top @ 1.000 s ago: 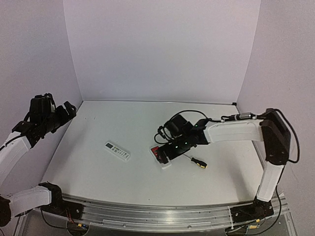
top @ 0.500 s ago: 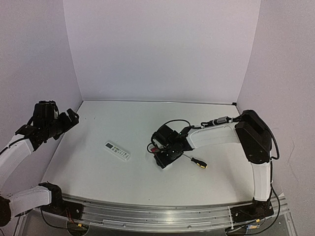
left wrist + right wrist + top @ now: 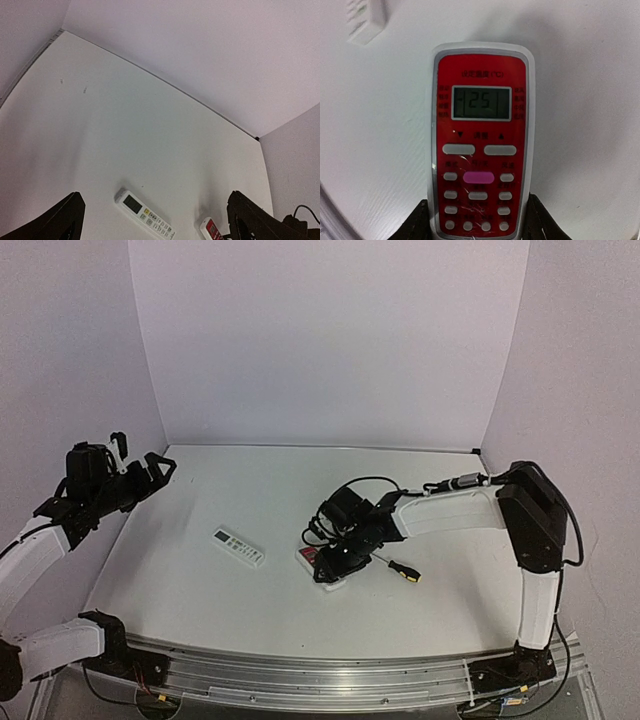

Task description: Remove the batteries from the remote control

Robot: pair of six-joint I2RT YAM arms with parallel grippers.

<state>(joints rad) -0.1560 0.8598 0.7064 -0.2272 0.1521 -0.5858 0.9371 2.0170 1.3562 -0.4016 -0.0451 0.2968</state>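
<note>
The left end effector point(image 3: 142, 455) hangs above the far left edge of the table point(image 3: 250, 490), its fingers spread wide with nothing between them. To its right, on the left half of the table, a slim white remote point(image 3: 238, 547) lies flat at a slant. Further right, near the middle of the table, the remote control point(image 3: 322, 562) lies with its red face up, the display reading 25, so its back is hidden. The right end effector point(image 3: 335, 562) is down over it. In the right wrist view its two fingers point(image 3: 417, 222) press against both long edges at the button end, closed on the remote control. Just to the right, a screwdriver point(image 3: 395, 566) lies on the table.
</note>
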